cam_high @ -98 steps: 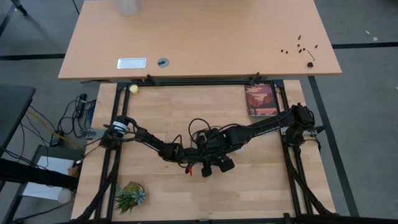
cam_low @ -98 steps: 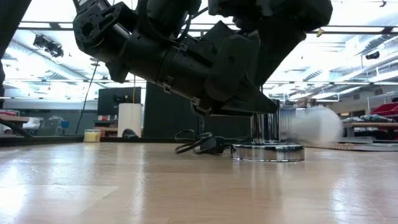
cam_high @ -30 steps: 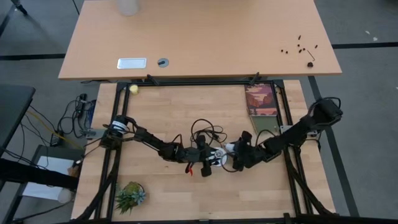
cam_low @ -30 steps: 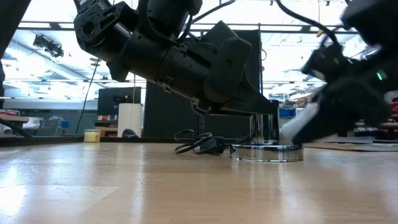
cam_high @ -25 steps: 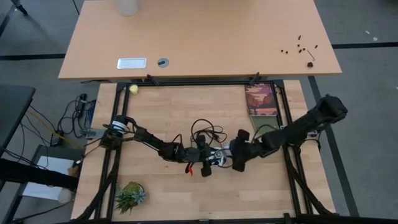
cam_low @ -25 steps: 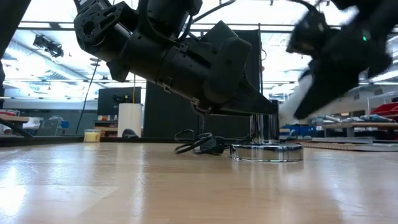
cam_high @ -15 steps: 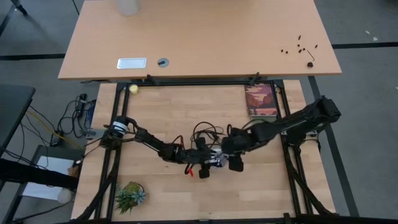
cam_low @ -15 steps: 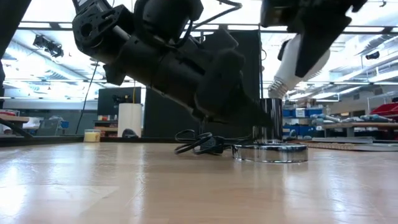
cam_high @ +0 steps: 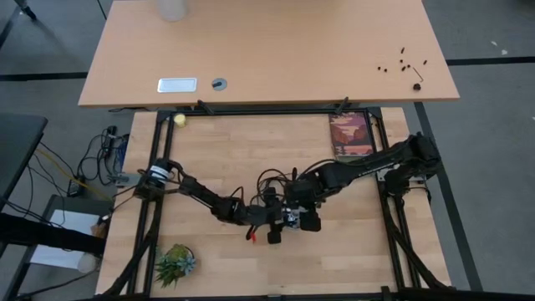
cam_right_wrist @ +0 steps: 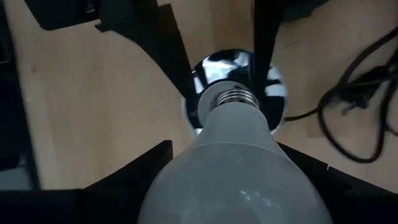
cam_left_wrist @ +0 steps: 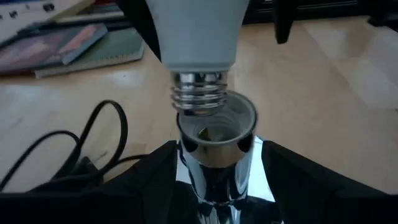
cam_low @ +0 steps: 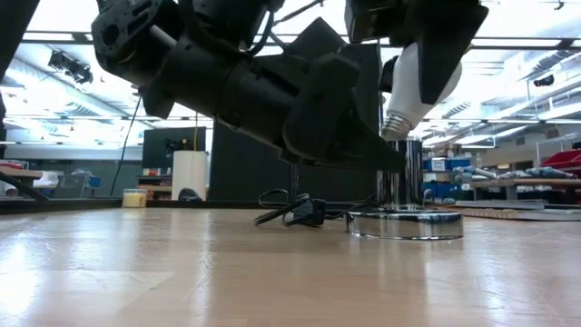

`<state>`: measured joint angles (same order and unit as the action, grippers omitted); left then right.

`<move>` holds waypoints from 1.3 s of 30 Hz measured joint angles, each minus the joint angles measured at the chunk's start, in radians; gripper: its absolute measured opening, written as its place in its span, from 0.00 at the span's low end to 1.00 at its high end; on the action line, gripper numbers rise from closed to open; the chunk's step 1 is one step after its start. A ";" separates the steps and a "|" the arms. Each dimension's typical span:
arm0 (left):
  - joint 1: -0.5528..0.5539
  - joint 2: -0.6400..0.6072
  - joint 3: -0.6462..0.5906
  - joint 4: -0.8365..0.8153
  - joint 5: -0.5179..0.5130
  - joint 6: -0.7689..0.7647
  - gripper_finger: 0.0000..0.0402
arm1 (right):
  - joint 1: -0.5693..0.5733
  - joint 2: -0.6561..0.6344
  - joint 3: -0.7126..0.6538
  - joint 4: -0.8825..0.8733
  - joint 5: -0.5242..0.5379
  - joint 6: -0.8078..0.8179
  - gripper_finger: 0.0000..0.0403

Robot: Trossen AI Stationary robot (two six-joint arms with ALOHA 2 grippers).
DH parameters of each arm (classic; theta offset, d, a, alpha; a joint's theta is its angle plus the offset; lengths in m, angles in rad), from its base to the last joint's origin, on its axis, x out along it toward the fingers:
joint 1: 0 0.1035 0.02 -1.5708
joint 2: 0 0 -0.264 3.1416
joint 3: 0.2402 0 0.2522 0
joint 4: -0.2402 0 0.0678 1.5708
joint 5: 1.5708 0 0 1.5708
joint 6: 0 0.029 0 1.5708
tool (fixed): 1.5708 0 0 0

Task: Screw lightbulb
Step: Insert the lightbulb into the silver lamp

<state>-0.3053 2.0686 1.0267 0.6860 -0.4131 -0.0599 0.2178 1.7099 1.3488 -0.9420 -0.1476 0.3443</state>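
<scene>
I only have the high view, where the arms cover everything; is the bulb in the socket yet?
Observer: Not yet. In the left wrist view the bulb has its threads just above the open mouth of the socket.
Operator: Which gripper holds the bulb?
Observer: The right gripper, closed on its white body.
Operator: And where is the left gripper?
Observer: The left gripper sits low at the socket's chrome stem.

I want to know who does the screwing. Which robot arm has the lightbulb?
The right arm: its fingers grip the lightbulb above the socket. The left gripper flanks the socket's chrome stem instead.
</scene>
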 joint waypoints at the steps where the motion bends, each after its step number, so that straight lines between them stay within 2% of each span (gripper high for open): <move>1: -0.005 -0.001 0.000 0.003 -0.016 0.004 0.59 | -0.003 0.005 0.001 0.002 -0.022 0.000 0.64; 8: -0.009 -0.002 0.000 0.011 -0.033 0.006 0.59 | -0.014 0.029 0.001 0.002 -0.057 0.001 0.67; 14: -0.010 -0.002 0.001 0.053 -0.033 0.030 0.59 | -0.021 0.096 0.007 0.020 -0.102 -0.012 0.65; 19: -0.010 -0.002 0.001 0.048 -0.028 0.030 0.59 | -0.039 0.096 0.011 0.039 -0.105 -0.008 0.66; 26: -0.010 -0.002 0.001 0.062 -0.034 0.029 0.59 | -0.043 0.091 0.062 0.054 -0.033 -0.028 0.67; 39: -0.012 -0.002 0.001 0.040 -0.026 0.004 0.59 | -0.010 0.091 0.062 0.160 0.000 -0.054 0.67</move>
<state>-0.3172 2.0663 1.0279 0.7265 -0.4391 -0.0559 0.2083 1.8008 1.4113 -0.7823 -0.1473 0.2900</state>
